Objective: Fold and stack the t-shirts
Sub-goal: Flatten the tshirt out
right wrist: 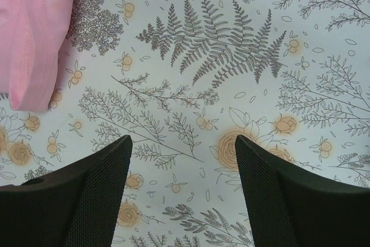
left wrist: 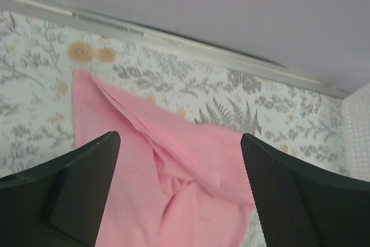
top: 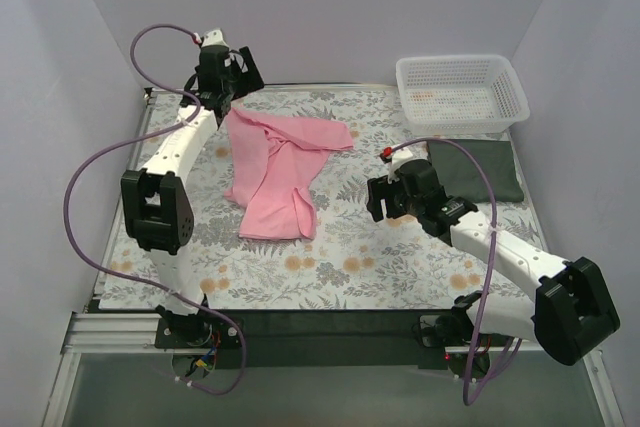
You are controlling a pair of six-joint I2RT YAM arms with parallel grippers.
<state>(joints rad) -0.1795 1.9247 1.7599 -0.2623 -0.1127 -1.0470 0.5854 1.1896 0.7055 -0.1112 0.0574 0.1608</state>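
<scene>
The light pink t-shirt [top: 275, 169] lies rumpled and partly folded on the floral table cloth, left of centre. It also shows in the left wrist view [left wrist: 173, 183] and at the upper left of the right wrist view [right wrist: 34, 33]. My left gripper [top: 222, 99] is open high above the table near the shirt's far upper corner, its jaws wide apart with pink cloth between and below them [left wrist: 180, 143]. The dark green t-shirt [top: 478, 169] lies as a flat folded rectangle at the right. My right gripper [top: 380, 202] is open and empty over bare cloth [right wrist: 184, 143], right of the pink shirt.
A white plastic mesh basket [top: 462, 92] stands at the back right, just behind the green shirt. The floral table cloth [top: 350, 257] covers the table. Grey walls enclose the back and sides. A purple cable loops from each arm.
</scene>
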